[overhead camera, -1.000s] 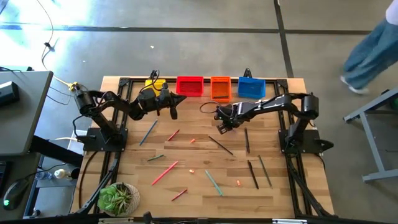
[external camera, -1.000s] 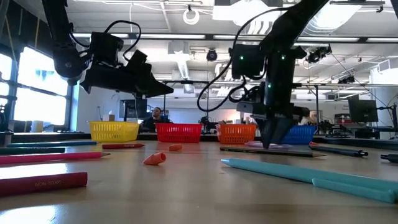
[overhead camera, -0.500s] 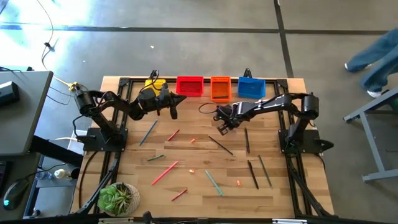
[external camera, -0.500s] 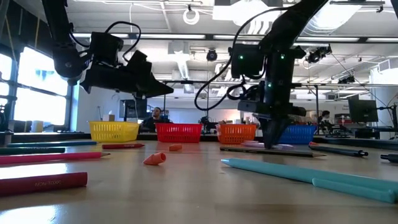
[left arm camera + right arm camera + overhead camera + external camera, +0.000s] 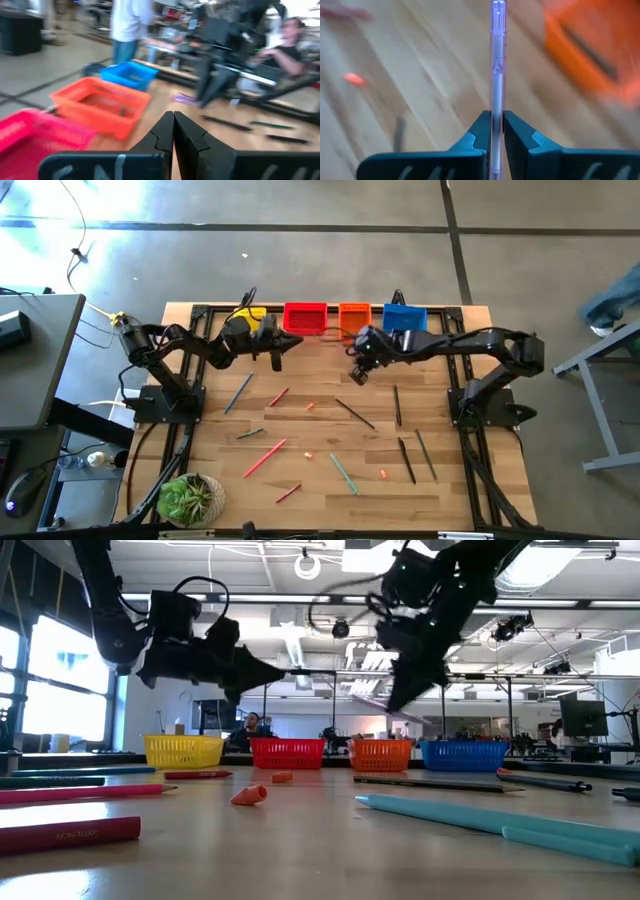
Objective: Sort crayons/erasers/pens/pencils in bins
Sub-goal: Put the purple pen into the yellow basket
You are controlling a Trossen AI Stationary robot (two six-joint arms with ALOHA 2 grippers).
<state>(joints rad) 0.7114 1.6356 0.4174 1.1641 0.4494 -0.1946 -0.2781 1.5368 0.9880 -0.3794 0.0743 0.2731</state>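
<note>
The right wrist view shows the right gripper [image 5: 496, 120] clamping a clear purplish pen [image 5: 497, 60], probably; the orange bin [image 5: 590, 55] lies beyond its fingers. The left gripper [image 5: 173, 131] is pressed closed, empty.

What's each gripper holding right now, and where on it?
Right gripper is shut on a clear pen, pinched across its barrel near the middle. Left gripper is shut, holding nothing, near the red bin.
</note>
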